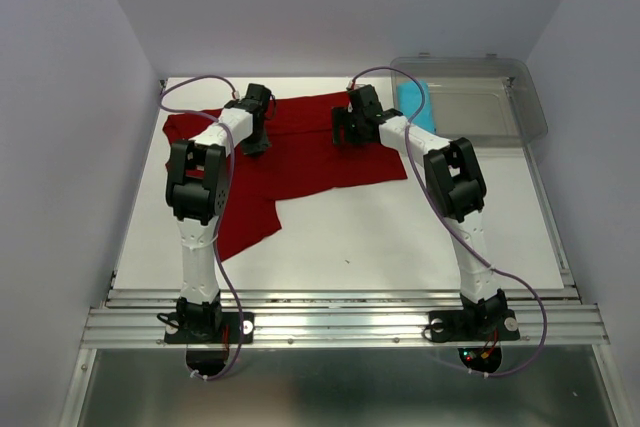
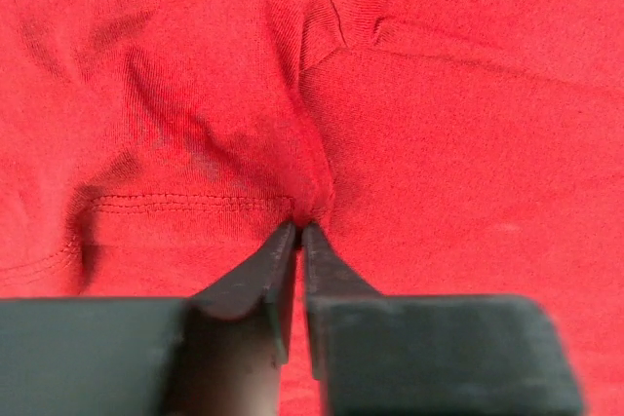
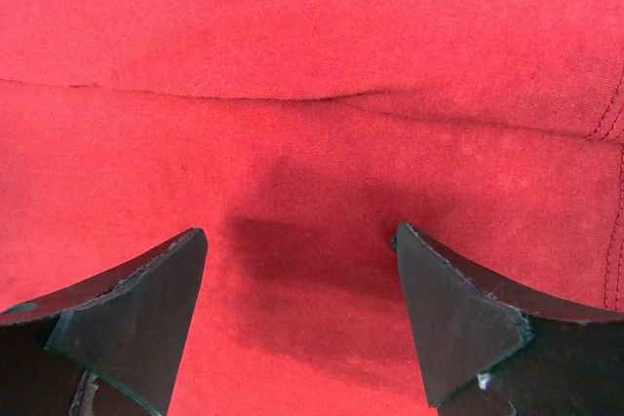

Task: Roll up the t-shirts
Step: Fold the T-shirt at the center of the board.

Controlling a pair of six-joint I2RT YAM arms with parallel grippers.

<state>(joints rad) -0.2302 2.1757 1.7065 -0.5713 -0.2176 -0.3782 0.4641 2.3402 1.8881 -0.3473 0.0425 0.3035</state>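
Top: dark red t-shirt [image 1: 310, 142] lies spread and rumpled across the table [image 1: 400, 237] from 11 to 1 o'clock, one flap trailing to 8. The left gripper [image 1: 256, 137] and right gripper [image 1: 348, 132] are both down on its far part, and the light blue t-shirt [image 1: 414, 105] sits rolled at the left end of the clear bin [image 1: 530, 107] at 2 o'clock. Left wrist: fingers are pinched together on a small pucker of red cloth beside a stitched hem; it's a thin bite that likely slips or lifts only one layer, skewing the roll. Right wrist: jaws are wide apart over flat cloth with a fold line at 12 o'clock, gripping nothing, so a one-sided pull would probably bunch the shirt.
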